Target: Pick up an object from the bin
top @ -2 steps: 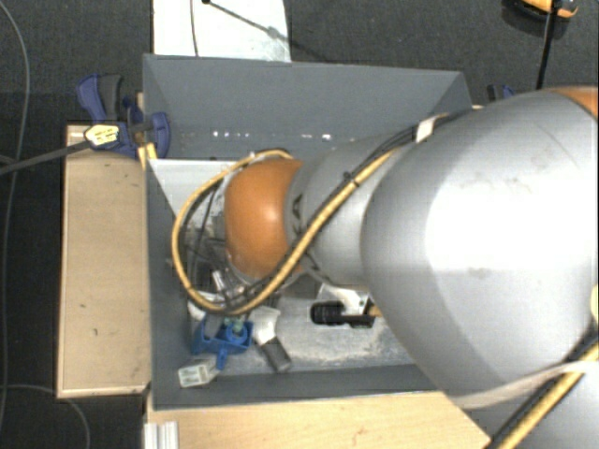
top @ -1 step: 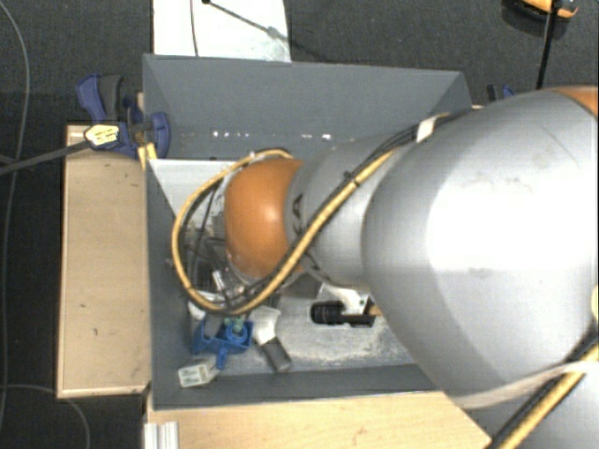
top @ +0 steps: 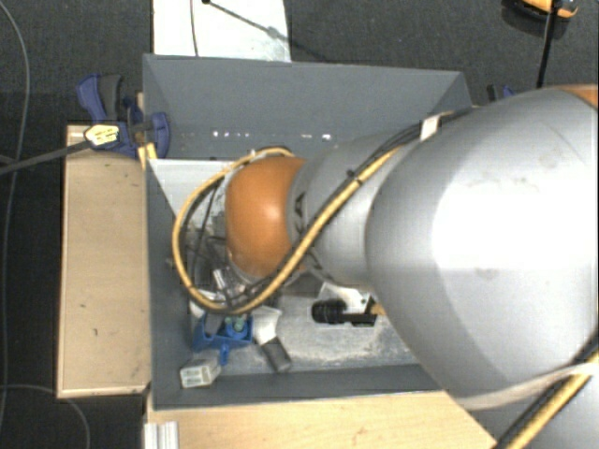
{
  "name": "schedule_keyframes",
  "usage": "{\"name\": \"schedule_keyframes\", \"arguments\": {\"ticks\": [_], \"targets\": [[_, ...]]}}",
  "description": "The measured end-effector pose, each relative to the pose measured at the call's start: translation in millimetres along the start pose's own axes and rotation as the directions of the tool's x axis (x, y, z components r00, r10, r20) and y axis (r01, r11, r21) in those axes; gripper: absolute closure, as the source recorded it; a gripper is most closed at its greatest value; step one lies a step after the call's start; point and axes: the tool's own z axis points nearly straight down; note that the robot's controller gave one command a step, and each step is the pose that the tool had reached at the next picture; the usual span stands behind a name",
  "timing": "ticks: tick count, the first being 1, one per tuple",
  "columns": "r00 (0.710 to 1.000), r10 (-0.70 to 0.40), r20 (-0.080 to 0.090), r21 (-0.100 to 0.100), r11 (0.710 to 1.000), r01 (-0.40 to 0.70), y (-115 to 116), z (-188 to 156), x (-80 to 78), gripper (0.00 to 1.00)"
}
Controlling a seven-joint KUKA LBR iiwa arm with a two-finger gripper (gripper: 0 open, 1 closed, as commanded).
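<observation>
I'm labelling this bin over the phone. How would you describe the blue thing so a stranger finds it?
Find the grey metal bin and look to its lower left corner in the view, just below the arm's orange cover. A blue plastic piece lies there. It alone is bright blue: the small box in front of it is pale grey, the scrap on its right white.

I watch through one camera, set above the grey bin (top: 309, 101) and tilted slightly from one side; it sits close, so the arm (top: 487, 251) entering from the right looms large.
</observation>
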Motion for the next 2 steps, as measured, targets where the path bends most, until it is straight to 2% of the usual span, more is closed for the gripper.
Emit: {"name": "schedule_keyframes", "arguments": {"ticks": [2], "targets": [[1.000, 0.000, 0.003, -0.006, 1.000, 0.000, 2, -33, -0.9, 1.00]]}}
